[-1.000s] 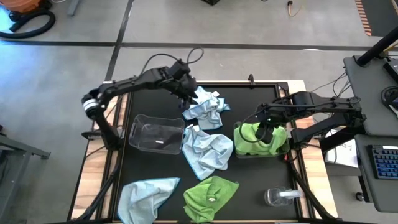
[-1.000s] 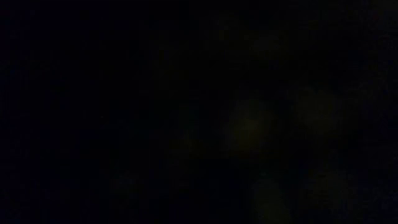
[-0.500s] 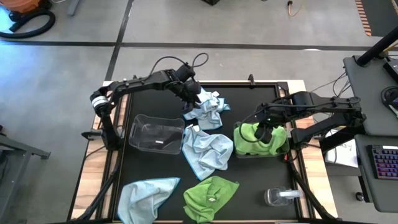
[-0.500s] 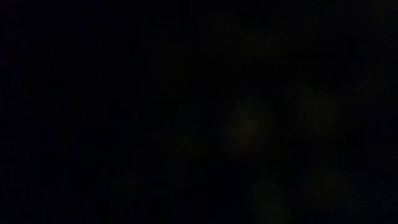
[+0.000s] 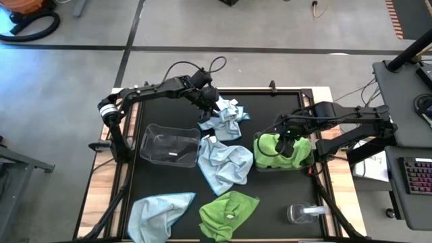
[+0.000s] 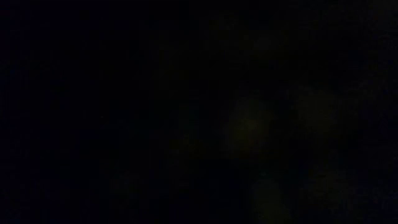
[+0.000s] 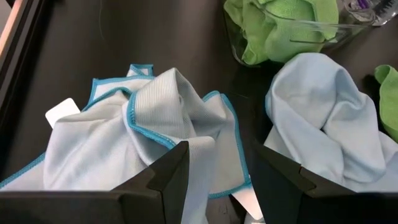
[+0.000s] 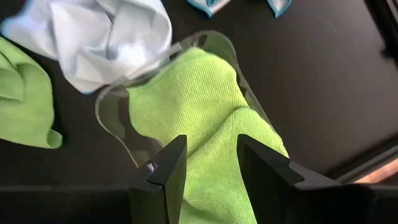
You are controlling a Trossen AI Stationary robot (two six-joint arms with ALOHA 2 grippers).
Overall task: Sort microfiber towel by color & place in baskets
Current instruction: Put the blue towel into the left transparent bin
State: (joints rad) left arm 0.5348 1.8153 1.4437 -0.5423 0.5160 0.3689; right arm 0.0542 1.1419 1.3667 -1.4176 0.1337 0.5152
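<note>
Left basket (image 5: 169, 145) stands empty at the table's left side, with a pale blue towel (image 5: 156, 212) lying near the front edge below it. Left gripper (image 7: 217, 180) is over the crumpled far blue towel (image 5: 225, 118), fingers spread with cloth rising between them but not clamped. To do this step well, in my judgement, it should close on the raised fold at the teal hem, not a loose corner, then lift clear before carrying to the empty basket. A middle blue towel (image 5: 225, 165) touches that basket's right wall. A loose green towel (image 5: 229, 212) lies at the front. Right basket (image 5: 260, 158) holds green cloth (image 8: 205, 112); right gripper (image 8: 208, 168) hangs over it, fingers apart, gripping nothing.
</note>
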